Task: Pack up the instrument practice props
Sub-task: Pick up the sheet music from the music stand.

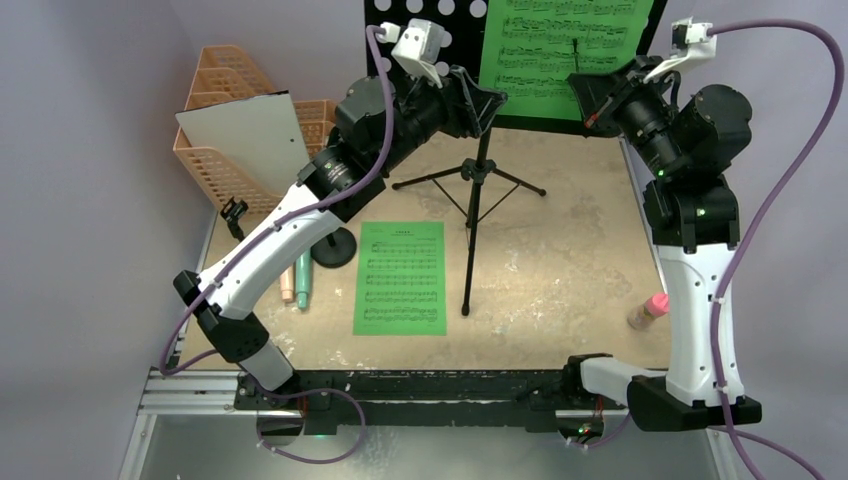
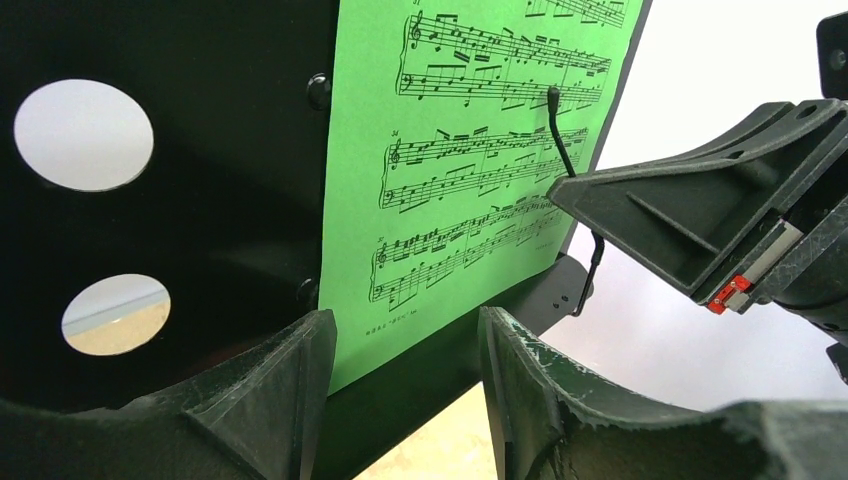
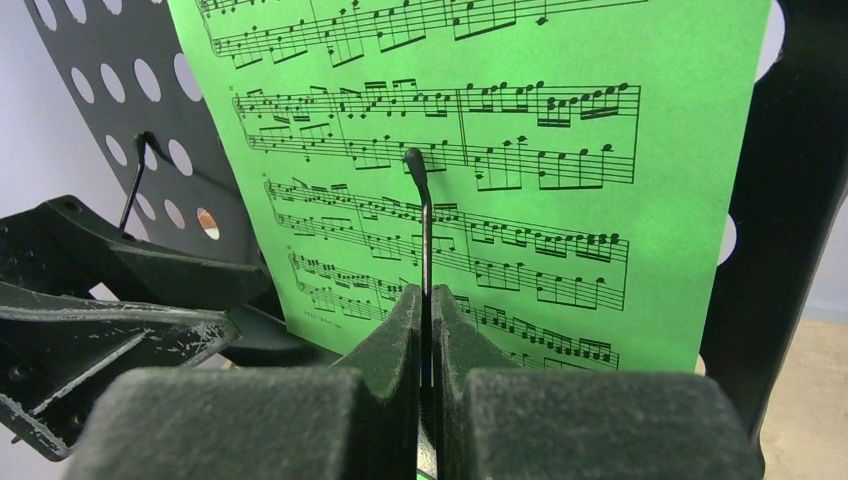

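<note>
- Two sheets show: an upright green sheet-music page [image 3: 520,110] on the black hole-punched music desk [image 3: 800,200] at the table's far edge, and a second green sheet-music page [image 1: 400,278] lying flat mid-table, just left of the stand's pole.
- Across the upright page runs a thin black wire page-retainer [image 3: 424,215]. The right gripper [image 3: 427,300] is clamped tight on its lower stretch.
- The left gripper [image 2: 405,335] sits low in front of the desk with its jaws apart. The page's bottom corner and the desk's ledge show between them (contact cannot be judged).
- Black tripod legs [image 1: 470,178] spread on the worn beige tabletop [image 1: 570,250] under the desk.
- A mint toy microphone [image 1: 303,283] and a pale pink one [image 1: 287,285] lie side by side at the left, partly under the left arm, beside a black round-based holder [image 1: 338,248].
- A pink-capped toy microphone [image 1: 650,310] lies near the right arm.
- An orange mesh file organizer [image 1: 215,165] stands at the far left, holding a tilted plain grey-white board [image 1: 245,135].
</note>
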Controlling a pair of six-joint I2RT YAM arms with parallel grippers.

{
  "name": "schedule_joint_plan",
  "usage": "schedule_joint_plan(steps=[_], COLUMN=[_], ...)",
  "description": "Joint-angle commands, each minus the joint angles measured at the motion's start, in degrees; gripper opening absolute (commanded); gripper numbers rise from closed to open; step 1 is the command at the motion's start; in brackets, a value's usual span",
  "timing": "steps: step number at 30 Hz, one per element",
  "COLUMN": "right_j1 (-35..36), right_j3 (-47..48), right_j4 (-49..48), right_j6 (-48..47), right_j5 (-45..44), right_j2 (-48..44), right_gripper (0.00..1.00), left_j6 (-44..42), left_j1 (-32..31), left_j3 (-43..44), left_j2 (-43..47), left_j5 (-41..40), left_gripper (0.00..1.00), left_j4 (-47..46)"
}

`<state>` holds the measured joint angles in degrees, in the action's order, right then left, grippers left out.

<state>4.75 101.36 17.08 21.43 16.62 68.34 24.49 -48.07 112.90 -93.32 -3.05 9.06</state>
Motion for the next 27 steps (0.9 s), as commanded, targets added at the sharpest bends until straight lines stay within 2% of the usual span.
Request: schedule_joint_plan(steps=[1,7,14,27], right_j1=[-0.3,-0.3,-0.3,-0.3], right_j3=[-0.8,-3.1,-5.5,-7.5], right_j4=[-3.4,-6.4,-7.2,-9.5], right_j6=[-0.2,0.0,-0.2,-0.1], right_j5=[2.6,3.6,2.0,3.3], right_j2=[-1.4,-3.1,-4.5,-4.8], right_gripper=[0.01,0.00,0.00,0.00], left_j6=[0.0,-1.3,-0.9,-0.9], left_j1=[0.4,0.5,0.5,0.5], left_j3=[-0.7,-2.3,-3.1,-4.0], left_j2=[1.8,3.5,3.2,3.9], left_j5=[-2.4,-4.8,-0.2,-6.7], left_gripper=[0.57,0.57,0.57,0.57], left_j4=[-1.8,-1.9,-3.3,1.4])
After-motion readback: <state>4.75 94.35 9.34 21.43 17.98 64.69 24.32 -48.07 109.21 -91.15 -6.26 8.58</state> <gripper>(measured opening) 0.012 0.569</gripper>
